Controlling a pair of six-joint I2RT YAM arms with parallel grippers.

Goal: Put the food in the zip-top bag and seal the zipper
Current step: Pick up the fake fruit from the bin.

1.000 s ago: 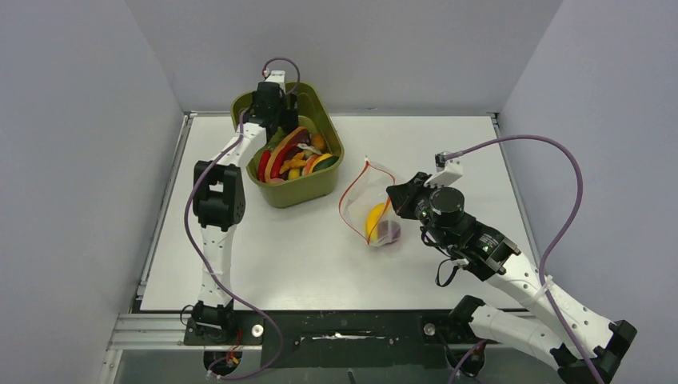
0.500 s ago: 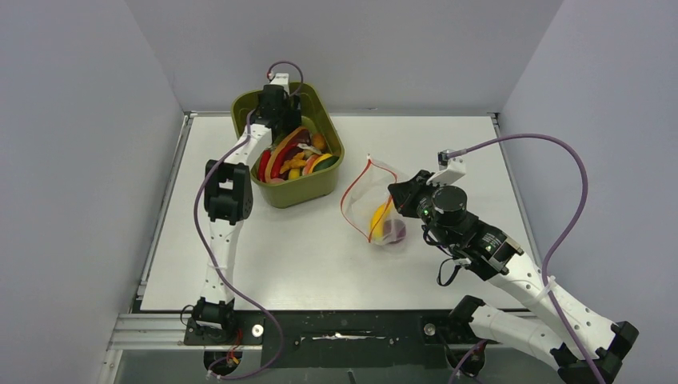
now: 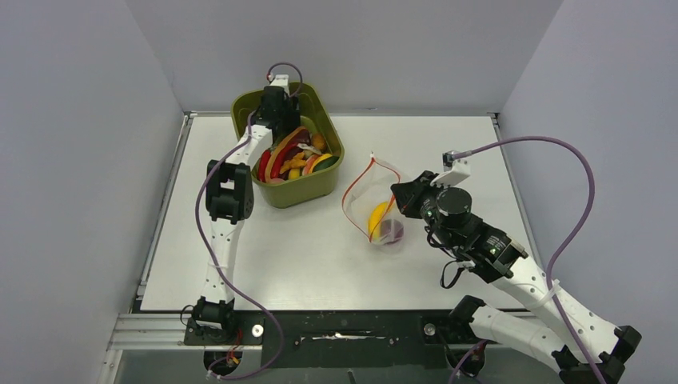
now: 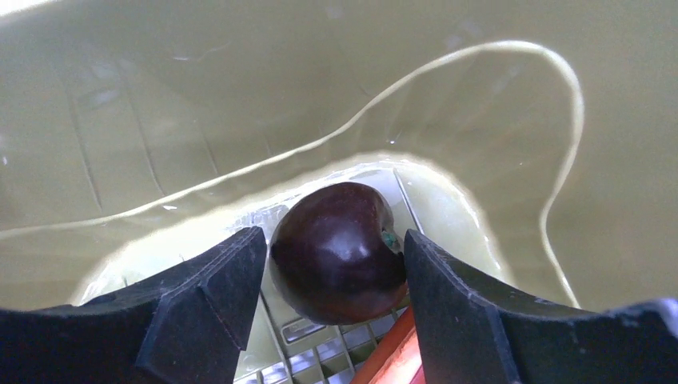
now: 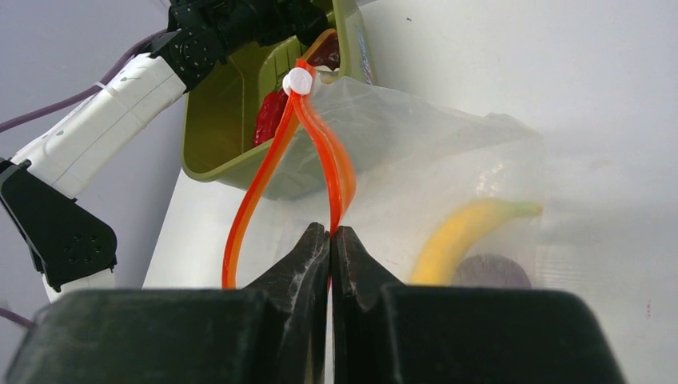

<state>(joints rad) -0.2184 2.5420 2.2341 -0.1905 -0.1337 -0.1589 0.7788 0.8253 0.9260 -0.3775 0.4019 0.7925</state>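
The dark toy plum [image 4: 340, 252] sits between the left fingers [image 4: 208, 304], which stand wide either side of it inside the olive bin [image 4: 240, 96]; I cannot tell whether they press on it. It looks hard, glossy, round and light, so probably slippery: best taken across its widest part. The right fingers [image 5: 304, 264] are pinched tight on the zipper [image 5: 264, 176], a thin red-orange strip, keeping the clear, floppy zip-top bag [image 5: 416, 152] open; a yellow banana [image 5: 456, 236] lies inside, beyond their tips
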